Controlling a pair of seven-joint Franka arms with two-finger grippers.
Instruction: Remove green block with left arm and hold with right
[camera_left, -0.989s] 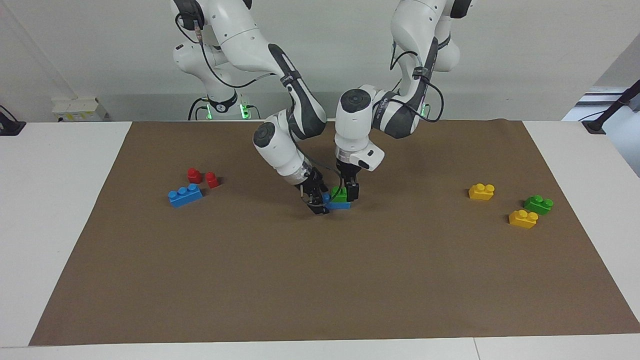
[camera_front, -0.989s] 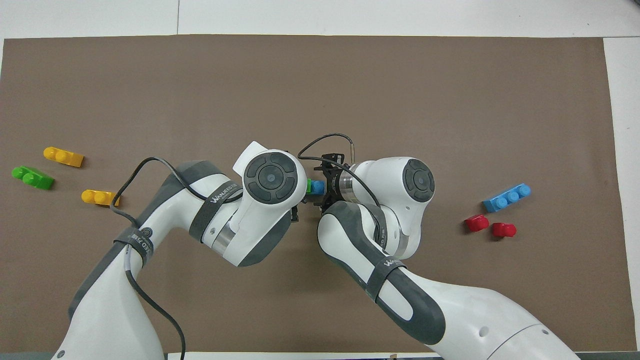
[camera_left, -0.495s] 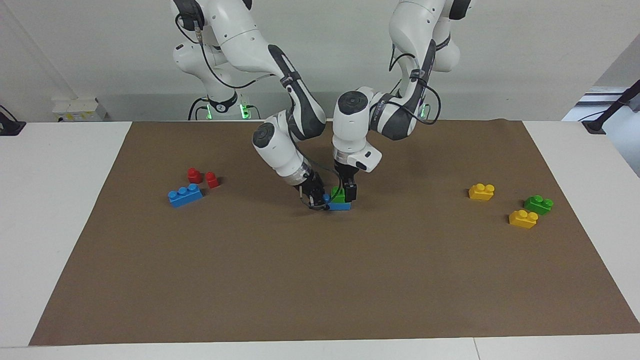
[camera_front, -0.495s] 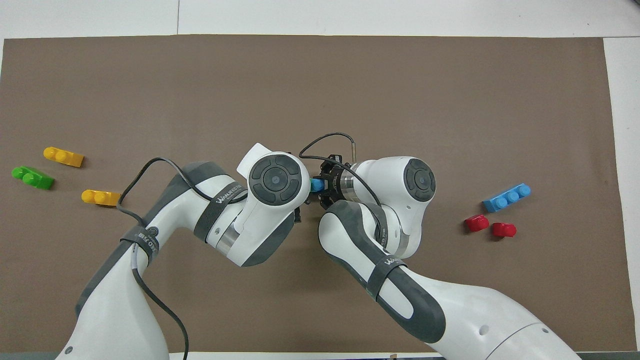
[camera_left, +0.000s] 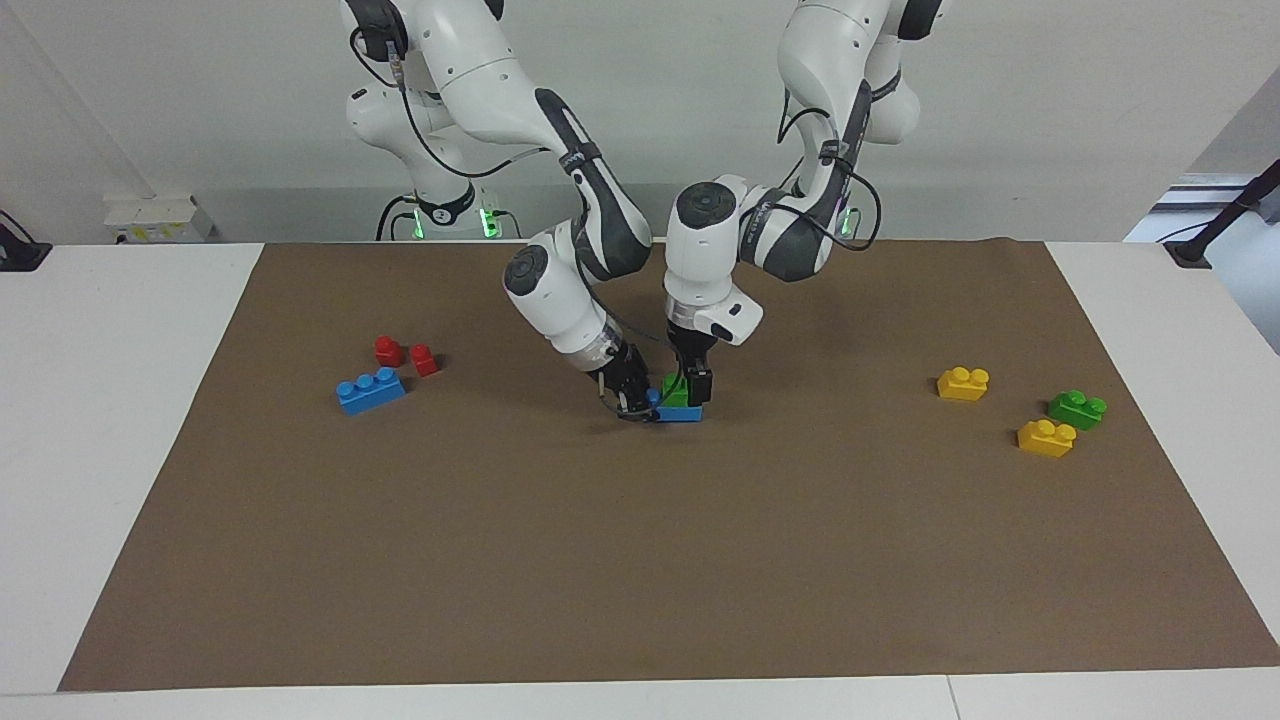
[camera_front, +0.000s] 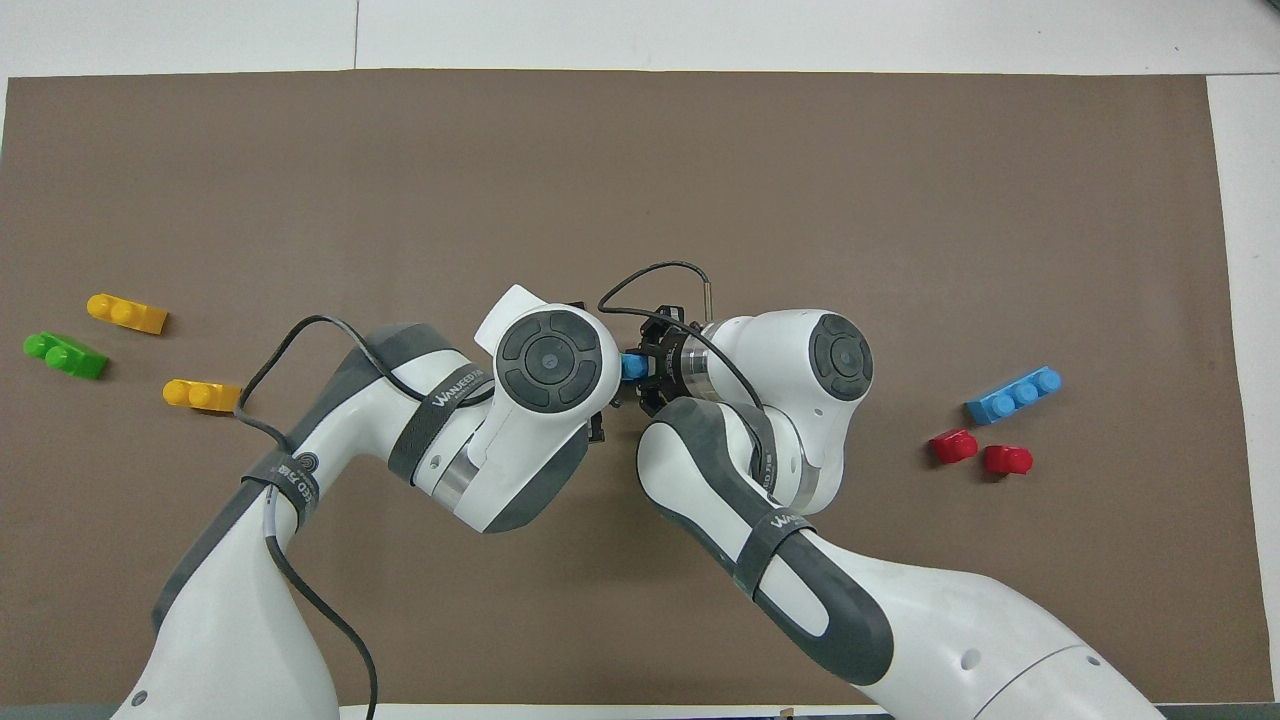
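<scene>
The green block (camera_left: 677, 388) sits stacked on a blue brick (camera_left: 680, 412) in the middle of the brown mat. My left gripper (camera_left: 690, 386) comes straight down and is open at the green block. My right gripper (camera_left: 634, 401) comes in at a slant and is shut on the blue brick's end toward the right arm. In the overhead view only that end of the blue brick (camera_front: 632, 366) shows between the two wrists. The green block is hidden there under my left hand.
A loose blue brick (camera_left: 370, 390) and two red pieces (camera_left: 388, 350) (camera_left: 425, 360) lie toward the right arm's end. Two yellow bricks (camera_left: 963, 383) (camera_left: 1046, 438) and a deeper green brick (camera_left: 1077, 408) lie toward the left arm's end.
My left hand has shifted slightly toward the right arm, so it now covers the green block in the overhead view. My right gripper has closed on the blue brick's end.
</scene>
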